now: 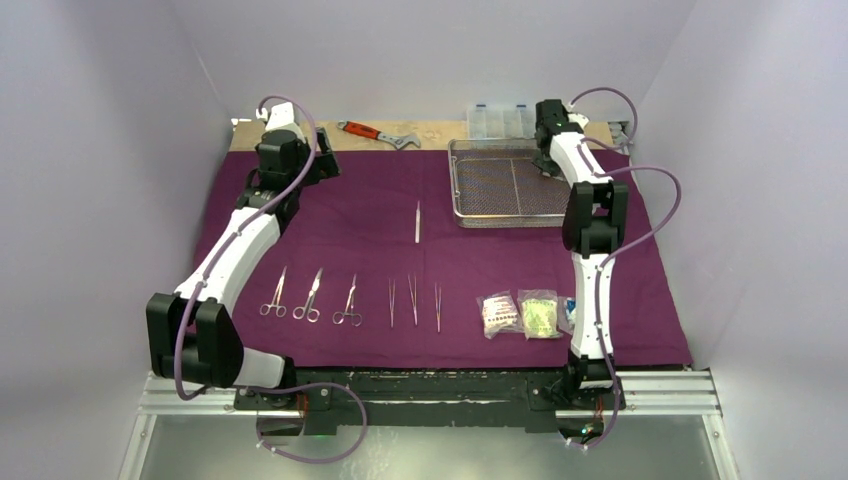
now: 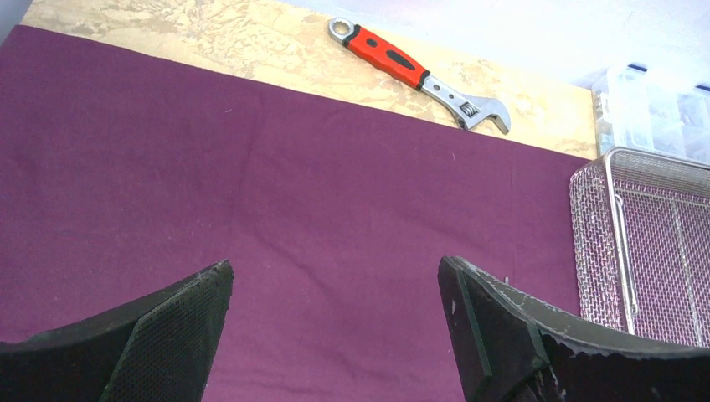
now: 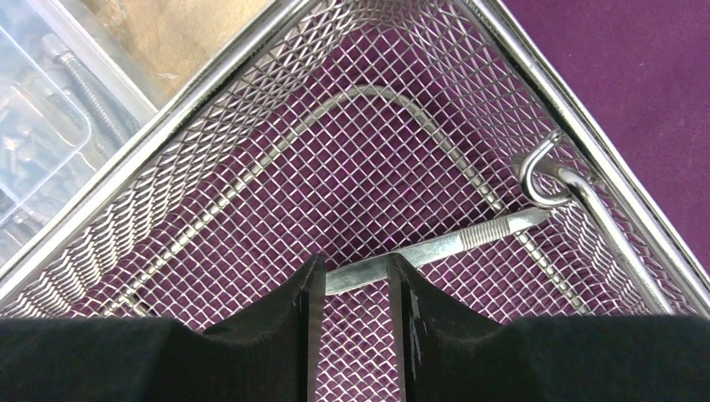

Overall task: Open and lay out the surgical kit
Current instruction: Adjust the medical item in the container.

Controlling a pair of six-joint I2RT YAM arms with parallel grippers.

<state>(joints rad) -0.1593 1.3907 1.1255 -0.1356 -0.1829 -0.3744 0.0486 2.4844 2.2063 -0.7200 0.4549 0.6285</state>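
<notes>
Right end effector (image 3: pixel 356 266) closing on ribbed steel tweezers (image 3: pixel 469 239), left end effector (image 2: pixel 335 266) apart

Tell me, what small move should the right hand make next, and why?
Probably tighten the right hand on the tweezers and lift them straight up. They lie in the wire-mesh tray corner, between its fingers; whether it already pinches them is unclear. Their tip lies close to the tray handle.
</notes>
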